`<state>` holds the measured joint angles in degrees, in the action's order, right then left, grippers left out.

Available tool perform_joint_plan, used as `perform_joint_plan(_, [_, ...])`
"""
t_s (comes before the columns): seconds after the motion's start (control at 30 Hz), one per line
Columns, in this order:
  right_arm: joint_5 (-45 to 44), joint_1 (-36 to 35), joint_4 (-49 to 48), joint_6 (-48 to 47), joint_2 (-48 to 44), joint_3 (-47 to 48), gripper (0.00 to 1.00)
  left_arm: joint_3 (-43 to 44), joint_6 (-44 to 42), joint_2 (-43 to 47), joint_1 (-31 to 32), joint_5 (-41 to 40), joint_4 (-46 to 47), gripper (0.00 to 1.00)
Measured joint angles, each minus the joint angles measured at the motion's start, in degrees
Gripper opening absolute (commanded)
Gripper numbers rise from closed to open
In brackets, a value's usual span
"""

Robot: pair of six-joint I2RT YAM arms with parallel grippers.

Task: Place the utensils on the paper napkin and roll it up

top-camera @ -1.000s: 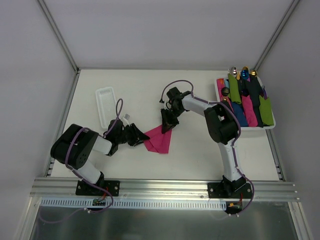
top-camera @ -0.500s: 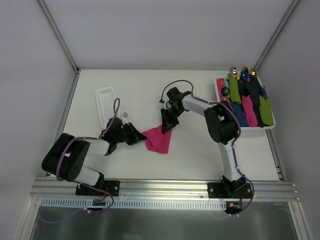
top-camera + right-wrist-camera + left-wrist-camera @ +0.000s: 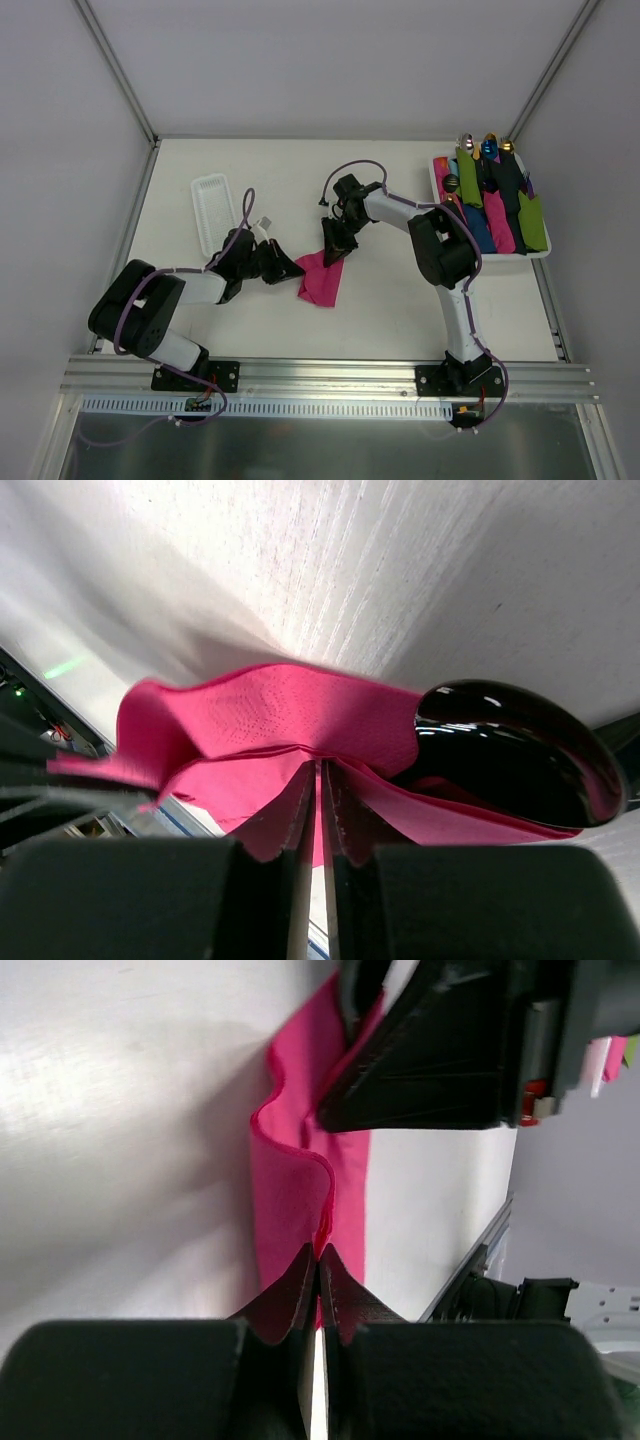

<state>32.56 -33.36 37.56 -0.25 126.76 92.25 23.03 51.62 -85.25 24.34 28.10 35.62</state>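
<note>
The paper napkin point(image 3: 320, 281) is being held near the middle of the table point(image 3: 400, 310), bunched into a narrower, loosely folded shape. Its near-left edge is being pinched by the left gripper point(image 3: 318, 1262), whose jaws are pressed together on the pink paper. Its far end is being pinched by the right gripper point(image 3: 320, 780), jaws likewise closed with paper between them. A glossy black spoon point(image 3: 515, 752) is being cradled in the fold just beside the right fingertips; whether other utensils are being wrapped with it cannot be told.

Compared with a second ago, the napkin is being shown less spread out. Its left corner, then lying flat and reaching toward the left arm, is now being lifted and carried toward the right, and the left jaws, then partly apart, are now being kept shut on that edge. By this reading, loading is being treated as done and the rolling is being started, with the loose flap being drawn over the spoon. A tight roll is not yet being formed: the paper is seen wavy and open in the left wrist view.

Further out, a white ridged tray point(image 3: 211, 210) is lying far-left, well apart, and a bin point(image 3: 510, 256) of finished rolls is standing at the far right.
</note>
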Motion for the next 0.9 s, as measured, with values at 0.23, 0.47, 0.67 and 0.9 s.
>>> perform_joint_plan(0.23, [0.0,0.0,0.0,0.0,0.0,0.0,0.09,3.5,-4.1,0.0,4.7,-0.1,-1.8,0.0])
perform_joint_plan(0.47, [-0.1,0.0,0.0,0.0,0.0,0.0,0.09,4.2,-6.1,-1.5,5.4,-1.0,-4.7,0.0])
perform_joint_plan(0.67, [-0.1,0.0,0.0,0.0,0.0,0.0,0.09,4.2,-5.9,-1.5,5.3,-5.5,-7.8,0.08])
perform_joint_plan(0.9, [-0.1,0.0,0.0,0.0,0.0,0.0,0.09,2.3,-4.1,-2.1,3.5,-7.4,-6.6,0.38])
